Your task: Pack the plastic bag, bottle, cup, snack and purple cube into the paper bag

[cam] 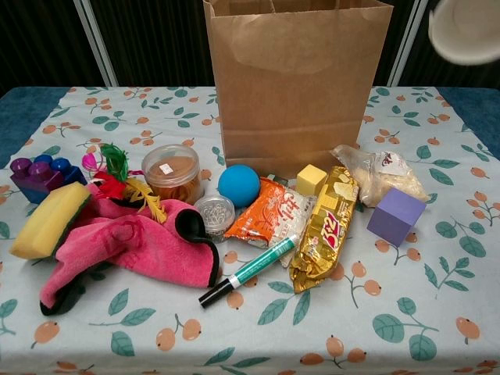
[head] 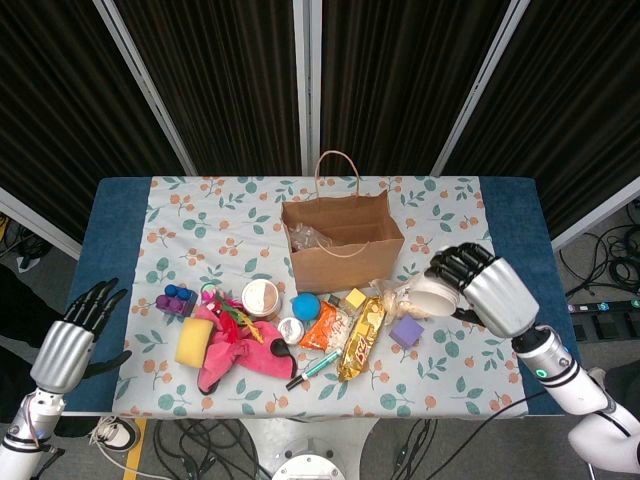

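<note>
Gripping the white cup (head: 432,297), the right hand (head: 478,285) is raised above the right part of the table (head: 510,250), its dark fingers (head: 452,265) curled over the cup's side and the cup's mouth turned toward the near side; in the chest view only the cup (cam: 465,30) shows, at the top right corner, level with the bag's rim. The right forearm slants down and away to the near right edge. The paper bag stands upright at the far centre with its top open, something clear and crumpled visible inside. The purple cube (cam: 397,216) rests on the floral cloth near the bag's right side, just beside a clear packet of pale snack (cam: 378,173). A gold snack wrapper (cam: 323,226) and an orange one (cam: 266,212) lie left of the cube, near a yellow block (cam: 311,180) and a blue ball (cam: 238,185). The left hand (head: 68,340) hangs off the near left edge, fingers spread, holding nothing.
</note>
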You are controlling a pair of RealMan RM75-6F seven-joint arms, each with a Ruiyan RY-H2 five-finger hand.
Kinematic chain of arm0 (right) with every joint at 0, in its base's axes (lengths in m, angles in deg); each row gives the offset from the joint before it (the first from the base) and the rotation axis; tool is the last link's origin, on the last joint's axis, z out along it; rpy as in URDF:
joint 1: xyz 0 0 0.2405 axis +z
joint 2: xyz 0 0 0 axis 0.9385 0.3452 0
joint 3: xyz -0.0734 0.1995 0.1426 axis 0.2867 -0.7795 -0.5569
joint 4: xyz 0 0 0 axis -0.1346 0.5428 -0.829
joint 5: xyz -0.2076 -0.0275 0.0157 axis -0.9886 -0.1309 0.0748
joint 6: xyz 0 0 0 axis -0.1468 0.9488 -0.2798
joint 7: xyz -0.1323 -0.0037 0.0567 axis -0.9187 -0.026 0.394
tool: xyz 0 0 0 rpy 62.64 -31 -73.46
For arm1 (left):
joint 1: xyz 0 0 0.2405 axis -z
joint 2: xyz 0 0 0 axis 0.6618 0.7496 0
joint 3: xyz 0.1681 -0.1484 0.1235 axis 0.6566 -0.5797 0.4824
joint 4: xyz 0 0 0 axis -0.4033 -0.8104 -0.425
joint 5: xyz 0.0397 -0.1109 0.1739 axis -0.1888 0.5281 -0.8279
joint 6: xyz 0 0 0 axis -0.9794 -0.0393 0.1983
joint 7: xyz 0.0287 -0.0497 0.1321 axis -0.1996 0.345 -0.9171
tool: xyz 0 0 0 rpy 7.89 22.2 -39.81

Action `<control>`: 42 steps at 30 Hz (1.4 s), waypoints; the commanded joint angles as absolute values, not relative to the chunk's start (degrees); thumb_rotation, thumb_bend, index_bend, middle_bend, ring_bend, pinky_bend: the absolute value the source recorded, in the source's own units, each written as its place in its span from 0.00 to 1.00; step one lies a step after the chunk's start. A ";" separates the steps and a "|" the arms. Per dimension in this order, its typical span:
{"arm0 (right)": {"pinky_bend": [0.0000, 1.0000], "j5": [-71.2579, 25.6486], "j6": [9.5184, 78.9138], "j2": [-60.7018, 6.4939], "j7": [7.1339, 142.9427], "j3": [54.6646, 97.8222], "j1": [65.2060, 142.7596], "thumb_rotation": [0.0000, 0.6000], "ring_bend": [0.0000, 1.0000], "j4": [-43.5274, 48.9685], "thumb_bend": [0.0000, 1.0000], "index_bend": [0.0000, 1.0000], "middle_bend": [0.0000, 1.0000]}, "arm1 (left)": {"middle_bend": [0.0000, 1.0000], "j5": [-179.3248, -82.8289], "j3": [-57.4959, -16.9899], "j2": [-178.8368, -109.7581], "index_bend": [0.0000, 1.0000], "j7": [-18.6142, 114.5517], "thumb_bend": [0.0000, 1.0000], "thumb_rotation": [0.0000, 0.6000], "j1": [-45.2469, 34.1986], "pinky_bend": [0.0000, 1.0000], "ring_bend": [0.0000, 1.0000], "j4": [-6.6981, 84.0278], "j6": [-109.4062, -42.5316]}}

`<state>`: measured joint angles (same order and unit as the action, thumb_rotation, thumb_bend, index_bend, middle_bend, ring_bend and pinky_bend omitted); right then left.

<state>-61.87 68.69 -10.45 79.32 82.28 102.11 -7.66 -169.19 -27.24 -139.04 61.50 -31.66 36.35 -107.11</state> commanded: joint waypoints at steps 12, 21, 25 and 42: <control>0.36 -27.37 51.05 -26.43 70.65 61.32 121.01 1.00 0.32 -17.99 0.14 0.55 0.45 | 0.08 -168.35 -28.15 -138.39 0.09 62.18 0.00 1.00 -31.40 0.18 0.06 36.51 -107.03; 0.35 -19.60 48.77 -32.72 68.70 59.44 123.44 1.00 0.31 -15.44 0.13 0.52 0.43 | 0.08 -167.67 -28.54 -138.47 0.09 63.41 0.00 1.00 -31.15 0.18 0.06 35.58 -106.50; 0.27 -16.40 45.71 -31.19 70.22 58.85 122.73 1.00 0.23 -17.10 0.05 0.40 0.39 | 0.08 -167.65 -28.60 -138.44 0.09 63.59 0.00 1.00 -31.07 0.18 0.06 35.54 -106.46; 0.13 -23.30 47.18 -22.47 74.76 57.93 117.96 1.00 0.08 -24.45 0.00 0.13 0.25 | 0.08 -167.80 -28.12 -138.18 0.09 62.76 0.00 1.00 -31.14 0.18 0.06 36.44 -105.93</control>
<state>-17.73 44.39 -23.78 73.36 57.63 119.39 -22.97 -167.82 -28.21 -138.22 62.77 -31.10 36.39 -106.04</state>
